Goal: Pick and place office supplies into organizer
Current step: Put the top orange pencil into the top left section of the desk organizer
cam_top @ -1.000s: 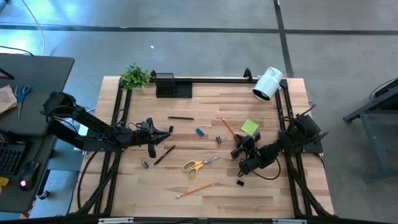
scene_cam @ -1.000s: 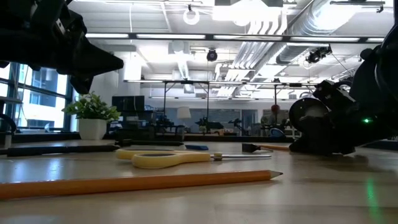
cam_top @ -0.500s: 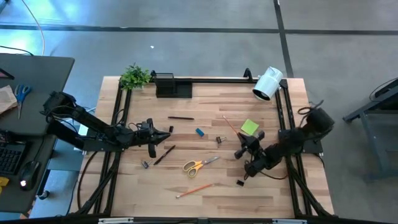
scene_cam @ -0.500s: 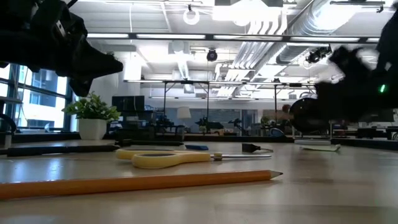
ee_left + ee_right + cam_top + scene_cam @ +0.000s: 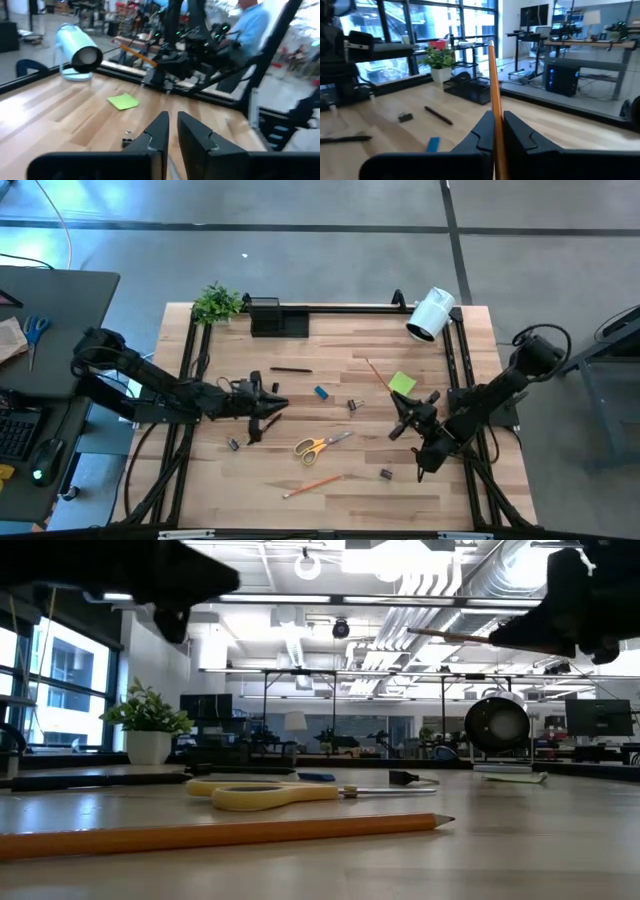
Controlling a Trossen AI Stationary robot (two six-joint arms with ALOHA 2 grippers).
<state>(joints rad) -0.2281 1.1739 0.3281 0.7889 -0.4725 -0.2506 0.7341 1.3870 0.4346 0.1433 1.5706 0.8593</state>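
Observation:
My right gripper (image 5: 408,418) hovers over the table's right part, shut on an orange pencil (image 5: 383,378). That pencil also shows high in the low view (image 5: 450,637) and between the fingers in the right wrist view (image 5: 493,90). My left gripper (image 5: 278,403) hangs over the left-centre. In its wrist view (image 5: 172,132) the fingers stand shut with nothing between them. A black pen (image 5: 258,430) lies flat just below it. Also flat on the wood lie yellow scissors (image 5: 322,445), a second pencil (image 5: 312,485), a green sticky pad (image 5: 402,383) and a blue block (image 5: 321,392). The black organizer (image 5: 277,317) sits at the far edge. My right gripper pinches the orange pencil between its two fingers at the pencil's near end (image 5: 496,131). The fingers run along it, and most of its length sticks out ahead of the fingertips toward the far left. It is lifted clear of the table, close to level in the low view.
A white cylinder (image 5: 430,313) lies at the far right corner and a small plant (image 5: 217,303) stands at the far left. Small binder clips (image 5: 353,405) (image 5: 386,474) (image 5: 234,444) and another black pen (image 5: 290,369) lie scattered. A person in blue (image 5: 252,25) is beyond the table.
My right gripper has risen from the table. It carried up the orange pencil that lay beside the sticky pad, so the pencil is now lifted clear. My left gripper has risen and shifted slightly toward the table's right.

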